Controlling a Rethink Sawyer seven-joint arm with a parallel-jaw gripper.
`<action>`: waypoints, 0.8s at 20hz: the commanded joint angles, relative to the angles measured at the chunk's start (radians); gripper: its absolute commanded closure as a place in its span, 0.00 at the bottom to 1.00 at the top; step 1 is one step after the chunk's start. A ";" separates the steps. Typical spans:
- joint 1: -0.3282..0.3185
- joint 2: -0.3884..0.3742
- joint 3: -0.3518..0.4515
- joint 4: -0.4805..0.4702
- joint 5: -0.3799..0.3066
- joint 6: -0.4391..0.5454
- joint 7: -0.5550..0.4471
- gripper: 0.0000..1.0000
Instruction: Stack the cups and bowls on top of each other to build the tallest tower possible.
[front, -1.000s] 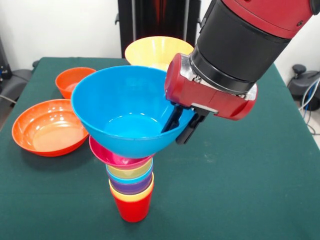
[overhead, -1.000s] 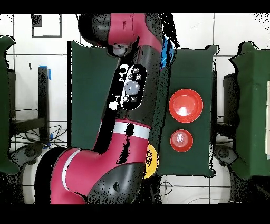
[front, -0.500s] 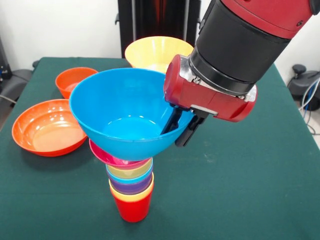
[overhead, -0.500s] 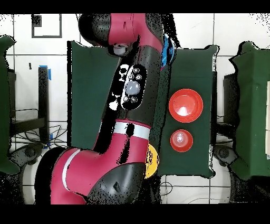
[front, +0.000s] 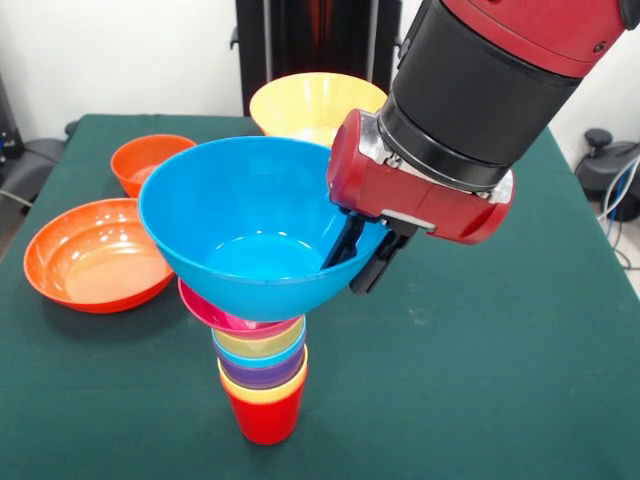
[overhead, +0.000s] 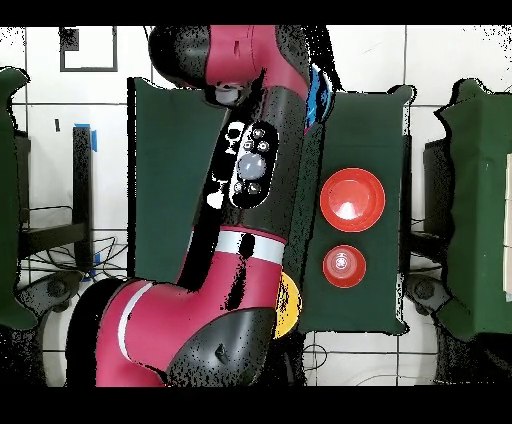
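the gripper (front: 362, 255) is pinching the right rim of the big blue bowl (front: 250, 225), which sits on the pink bowl (front: 225, 312) atop the cup stack (front: 263, 375)

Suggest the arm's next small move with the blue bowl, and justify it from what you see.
Probably open the end effector and lift clear: it pinches the rim of the blue bowl, which already sits on the pink bowl atop the cup stack.
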 joint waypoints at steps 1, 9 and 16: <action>-0.018 0.001 0.106 0.104 -0.043 -0.042 -0.082 1.00; -0.021 0.001 0.108 0.101 -0.043 -0.042 -0.094 1.00; -0.025 0.003 0.108 0.087 -0.042 -0.031 -0.109 1.00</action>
